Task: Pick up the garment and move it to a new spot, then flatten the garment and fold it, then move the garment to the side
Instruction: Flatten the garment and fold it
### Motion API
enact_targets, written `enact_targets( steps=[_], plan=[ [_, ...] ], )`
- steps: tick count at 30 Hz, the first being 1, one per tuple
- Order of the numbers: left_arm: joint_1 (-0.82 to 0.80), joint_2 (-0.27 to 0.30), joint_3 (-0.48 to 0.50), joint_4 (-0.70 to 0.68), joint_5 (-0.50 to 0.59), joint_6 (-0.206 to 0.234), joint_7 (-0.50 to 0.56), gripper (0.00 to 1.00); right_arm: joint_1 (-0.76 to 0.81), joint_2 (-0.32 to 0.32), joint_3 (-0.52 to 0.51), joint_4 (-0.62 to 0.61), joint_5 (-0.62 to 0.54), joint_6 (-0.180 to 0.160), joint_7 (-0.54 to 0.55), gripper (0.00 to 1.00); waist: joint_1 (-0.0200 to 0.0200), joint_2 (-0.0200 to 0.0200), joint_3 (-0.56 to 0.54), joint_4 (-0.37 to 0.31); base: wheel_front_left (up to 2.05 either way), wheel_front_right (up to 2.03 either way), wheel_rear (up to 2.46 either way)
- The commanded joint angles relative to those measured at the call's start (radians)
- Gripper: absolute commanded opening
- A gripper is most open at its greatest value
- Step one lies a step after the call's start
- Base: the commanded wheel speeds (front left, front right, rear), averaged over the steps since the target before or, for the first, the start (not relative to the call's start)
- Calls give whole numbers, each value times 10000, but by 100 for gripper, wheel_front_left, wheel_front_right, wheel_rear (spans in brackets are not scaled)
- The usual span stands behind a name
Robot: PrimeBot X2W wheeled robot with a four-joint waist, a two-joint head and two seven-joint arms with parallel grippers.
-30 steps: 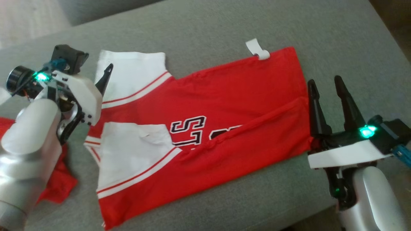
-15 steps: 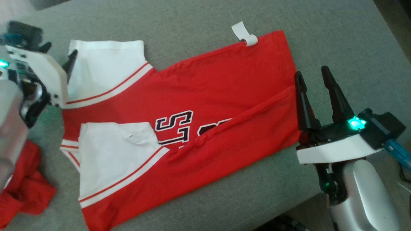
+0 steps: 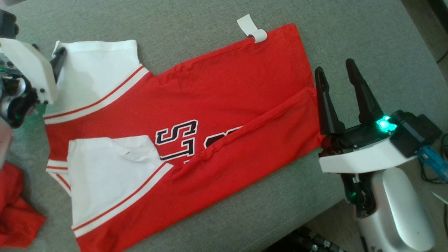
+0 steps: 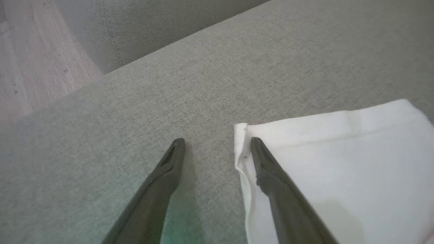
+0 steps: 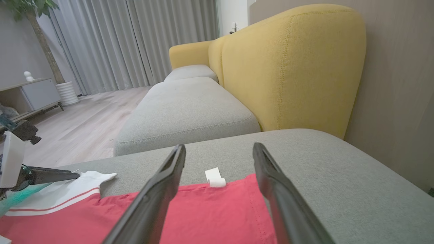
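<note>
I see the grey sofa seat (image 3: 210, 21) under everything. The garment (image 3: 217, 87) lies flat across its middle. It is a red jersey with white sleeves and black letters, and its near edge is folded over along a diagonal crease. At the lower left of my head view a second red cloth (image 3: 15, 213) lies crumpled, apart from the jersey. My right gripper (image 3: 334, 66) stands just beside the jersey's hem, fingers spread, holding nothing. My left gripper (image 4: 217, 140) is also spread and empty — one finger over the corner of the white sleeve (image 4: 339, 152), the other over bare cushion. A small white tag (image 3: 250, 29) curls at the far hem.
</note>
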Motion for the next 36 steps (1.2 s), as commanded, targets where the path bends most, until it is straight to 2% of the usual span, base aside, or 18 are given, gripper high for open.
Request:
enact_targets(
  steps=[1, 4, 5, 6, 7, 8, 13, 17, 22, 27, 30, 33, 36],
  plan=[
    [-160, 379, 112, -226, -137, 16, 174, 100, -200, 20, 80, -359, -83, -7, 28, 100, 0, 0, -27, 42, 0, 0, 0],
    [-66, 401, -155, -601, -522, 16, 410, 100, -218, 22, -94, -300, -157, -7, 66, 100, 0, 0, -107, 158, 0, 0, 0],
    [-30, 413, -268, -779, -651, 16, 487, 87, -234, 23, -139, -277, -181, -7, 81, 100, 0, 0, -127, 198, 0, 0, 0],
    [0, 425, -369, -967, -805, 16, 550, 44, -254, 24, -184, -255, -210, -7, 98, 100, 0, 0, -147, 252, 0, 0, 0],
    [14, 448, -433, -1112, -946, 16, 554, 15, -282, 24, -199, -235, -244, -7, 123, 100, 0, 0, -164, 300, 0, 0, 0],
    [11, 463, -483, -1239, -1049, 16, 477, 0, -317, 25, -189, -218, -291, -7, 152, 100, 0, 0, -186, 356, 0, 0, 0],
    [-69, 204, -681, -1713, -1235, 16, -691, 0, -515, -160, -130, -193, -504, -7, 433, 100, 0, 0, -477, 834, 0, 0, 0],
    [-216, -192, -872, -2055, -937, 16, -2295, 0, -842, -855, -226, -101, -729, -7, 1148, 100, 0, 0, -898, 1568, 0, 0, 0],
    [-90, -839, -1116, -2269, -362, 57, -3829, 0, -1599, -1931, -520, 559, -673, -7, 2867, 100, 0, 0, -1465, 2779, 0, 0, 0],
    [445, -1503, -1006, -2926, -234, 705, -4958, 0, -2344, -3077, -813, 2086, -231, -7, 4544, 100, 0, 0, -1753, 4053, 0, 0, 0],
    [1018, -1982, -830, -3644, -774, 837, -5161, 0, -2644, -3744, -1013, 3268, -26, -7, 5207, 100, 0, 0, -1758, 4680, 0, 0, 0],
    [1294, -2168, -921, -4278, -744, 1093, -5275, 0, -2907, -4294, -1117, 4400, -29, -7, 5671, 100, 0, 0, -1641, 5112, 0, 0, 0],
    [1537, -2302, -1054, -4711, -713, 1274, -5298, 0, -3152, -4552, -1163, 5285, -43, -7, 5909, 100, 0, 0, -1525, 5352, 0, 0, 0]
  ],
)
